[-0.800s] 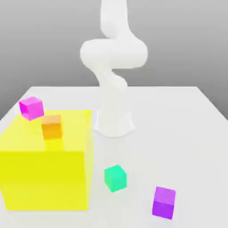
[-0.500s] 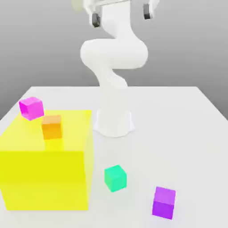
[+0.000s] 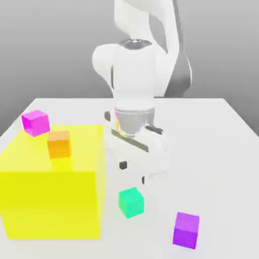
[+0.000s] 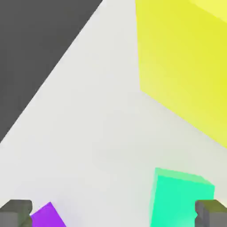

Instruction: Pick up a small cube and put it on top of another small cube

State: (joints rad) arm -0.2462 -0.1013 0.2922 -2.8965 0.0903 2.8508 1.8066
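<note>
The gripper hangs just above the small matte teal-green cube, jaws spread wide and holding nothing; the cube rests on the white surface, near the big yellow block and between it and the purple cube. In the hand view the teal cube sits off-centre, close to one fingertip. The likely risk: descending without recentring would land that finger on the cube's top or nudge it away.
</note>
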